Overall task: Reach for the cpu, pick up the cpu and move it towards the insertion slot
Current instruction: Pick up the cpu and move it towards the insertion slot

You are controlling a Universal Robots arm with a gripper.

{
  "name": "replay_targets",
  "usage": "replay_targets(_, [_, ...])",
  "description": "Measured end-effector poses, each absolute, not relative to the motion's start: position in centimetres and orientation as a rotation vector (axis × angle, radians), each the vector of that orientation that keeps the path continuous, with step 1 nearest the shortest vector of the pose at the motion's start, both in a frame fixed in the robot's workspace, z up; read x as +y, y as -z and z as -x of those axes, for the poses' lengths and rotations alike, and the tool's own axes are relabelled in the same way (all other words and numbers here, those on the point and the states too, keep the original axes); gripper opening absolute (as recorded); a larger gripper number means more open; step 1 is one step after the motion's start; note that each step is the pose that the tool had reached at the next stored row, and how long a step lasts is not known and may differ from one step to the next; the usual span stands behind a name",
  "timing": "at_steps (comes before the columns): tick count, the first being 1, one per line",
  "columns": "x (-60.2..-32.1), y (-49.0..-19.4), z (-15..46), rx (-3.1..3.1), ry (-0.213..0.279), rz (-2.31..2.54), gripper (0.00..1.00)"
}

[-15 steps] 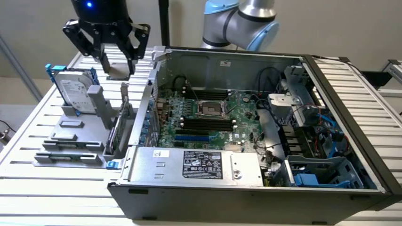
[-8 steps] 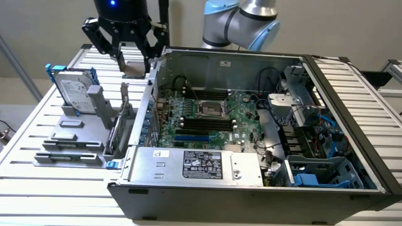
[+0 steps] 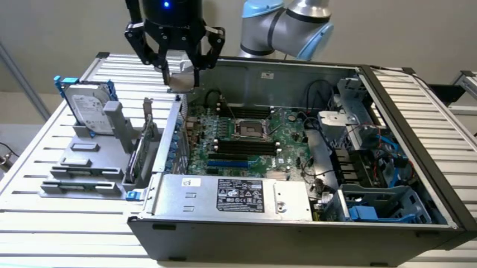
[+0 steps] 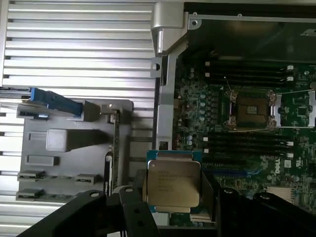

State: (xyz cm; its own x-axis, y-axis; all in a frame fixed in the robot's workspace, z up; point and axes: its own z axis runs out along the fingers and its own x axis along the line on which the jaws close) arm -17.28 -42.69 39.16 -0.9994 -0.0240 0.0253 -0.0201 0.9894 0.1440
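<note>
The gripper [image 3: 181, 68] is clenched on the cpu [image 4: 173, 183], which sits between its fingers above the computer case's [image 3: 298, 231] edge. The insertion slot [image 3: 251, 129] lies well apart, inside that case.

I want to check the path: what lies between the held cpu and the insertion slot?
In the wrist view, the case's metal side wall and green motherboard with components lie between the cpu and the insertion slot.
</note>
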Motion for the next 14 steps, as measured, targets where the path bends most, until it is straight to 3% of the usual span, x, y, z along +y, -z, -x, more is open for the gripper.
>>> replay_targets(14, [-42.6,-38.4,10.9,-3.106,0.223,-0.034,0.54])
